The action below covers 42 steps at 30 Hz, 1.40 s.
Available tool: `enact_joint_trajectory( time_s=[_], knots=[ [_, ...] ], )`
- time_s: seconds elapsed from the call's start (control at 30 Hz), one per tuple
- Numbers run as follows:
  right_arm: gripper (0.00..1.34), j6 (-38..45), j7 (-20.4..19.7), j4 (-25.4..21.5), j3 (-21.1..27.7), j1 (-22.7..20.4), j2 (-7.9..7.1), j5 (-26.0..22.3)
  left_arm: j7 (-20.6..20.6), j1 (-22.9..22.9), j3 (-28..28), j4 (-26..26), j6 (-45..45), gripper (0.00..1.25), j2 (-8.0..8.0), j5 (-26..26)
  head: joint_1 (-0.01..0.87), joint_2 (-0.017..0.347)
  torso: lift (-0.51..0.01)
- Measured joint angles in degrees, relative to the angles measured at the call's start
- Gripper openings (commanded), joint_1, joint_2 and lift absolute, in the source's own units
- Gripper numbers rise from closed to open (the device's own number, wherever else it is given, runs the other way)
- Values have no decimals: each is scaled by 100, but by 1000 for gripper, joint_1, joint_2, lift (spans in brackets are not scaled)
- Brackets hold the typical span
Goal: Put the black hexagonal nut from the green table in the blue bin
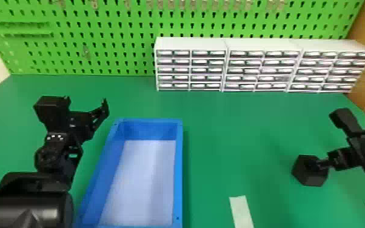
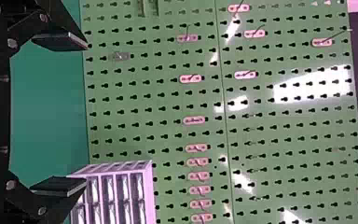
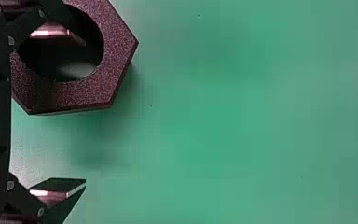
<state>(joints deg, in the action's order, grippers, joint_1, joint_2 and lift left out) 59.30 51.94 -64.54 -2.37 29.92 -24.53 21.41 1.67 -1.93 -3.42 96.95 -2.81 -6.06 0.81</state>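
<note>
While the right pincer (image 1: pixel 326 141) gapes, the hexagonal nut (image 3: pixel 115 53) looks grainy.

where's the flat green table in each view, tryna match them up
Head view: the flat green table spreads from the green perforated pegboard forward, around the blue rectangular bin.
Left wrist view: between the fingers of the left pincer, up to the pegboard's edge.
Right wrist view: behind the black hexagonal nut and the right pincer.
Landmark: the nut links head and right wrist views; the pegboard, head and left wrist.
</note>
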Motion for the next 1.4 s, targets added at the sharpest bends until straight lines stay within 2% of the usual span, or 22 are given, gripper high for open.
enact_joint_trajectory(
  time_s=[0.1,0.2,0.33,0.53,1.03,1.4],
  knots=[
    [812,-20,0,12,0,-3,2,14,0,0,-1,0,0,1006,0,0,686,52,-97],
    [746,-31,0,24,0,-9,2,20,0,0,-1,0,0,1006,0,-1,686,52,-97],
    [566,-48,0,29,-8,-11,2,34,0,0,-5,0,0,1005,0,-2,686,52,-97],
    [431,-58,4,29,-41,-13,1,69,0,3,-4,0,0,1006,0,-9,686,52,-97],
    [420,-59,298,-2,-168,32,0,275,0,9,-12,0,0,1006,0,-18,686,52,-97],
    [420,135,635,-434,-161,65,-4,582,0,9,-10,1,0,1006,-17,-15,686,52,-97]
  ],
)
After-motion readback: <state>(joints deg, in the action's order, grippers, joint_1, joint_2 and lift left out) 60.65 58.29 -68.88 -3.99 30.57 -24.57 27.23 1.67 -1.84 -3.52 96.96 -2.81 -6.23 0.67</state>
